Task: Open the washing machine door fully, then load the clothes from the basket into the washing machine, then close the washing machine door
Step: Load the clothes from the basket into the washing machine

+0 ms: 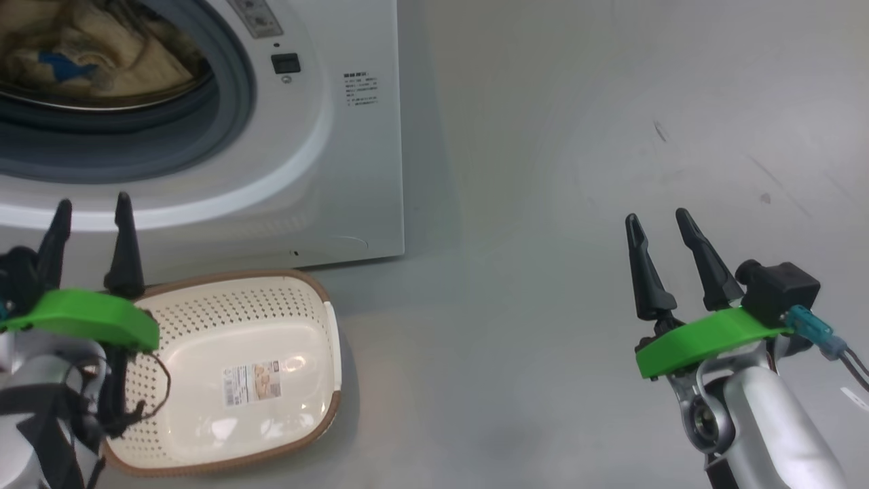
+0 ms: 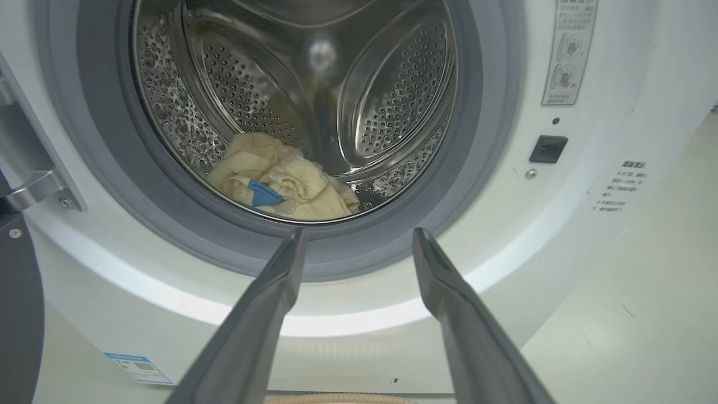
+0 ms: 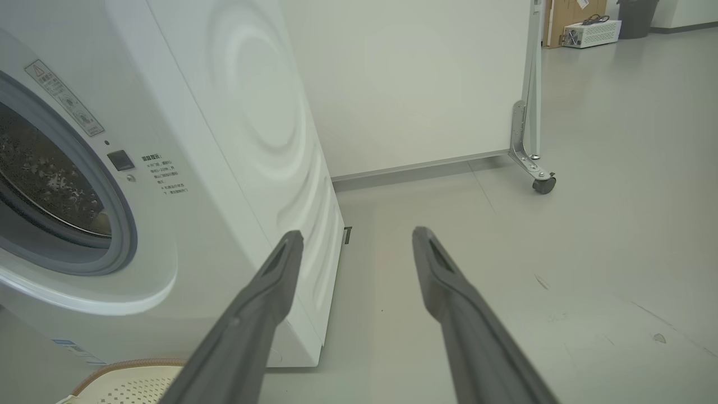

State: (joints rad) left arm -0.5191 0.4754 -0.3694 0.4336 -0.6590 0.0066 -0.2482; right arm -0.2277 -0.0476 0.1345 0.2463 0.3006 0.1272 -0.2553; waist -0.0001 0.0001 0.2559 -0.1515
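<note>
The washing machine (image 1: pixel 326 170) stands with its round port uncovered. The cream-yellow clothes (image 2: pixel 280 185) with a blue cuff lie low in the steel drum, and the head view catches them too (image 1: pixel 81 54). A dark strip of the washing machine door (image 2: pixel 17 314) shows beside its metal hinge, swung away to the left. The cream basket (image 1: pixel 204 407) sits on the floor before the machine with nothing in it. My left gripper (image 1: pixel 91 210) hangs open over the basket's left end, pointing at the port (image 2: pixel 359 233). Off to the right, my right gripper (image 1: pixel 657 219) is open above bare floor (image 3: pixel 356 233).
A white wheeled partition (image 3: pixel 530 84) with a caster (image 3: pixel 544 184) stands behind the machine's right side. Grey floor (image 1: pixel 577 170) spreads to the right of the machine. A latch slot (image 2: pixel 548 148) sits on the machine's front, right of the port.
</note>
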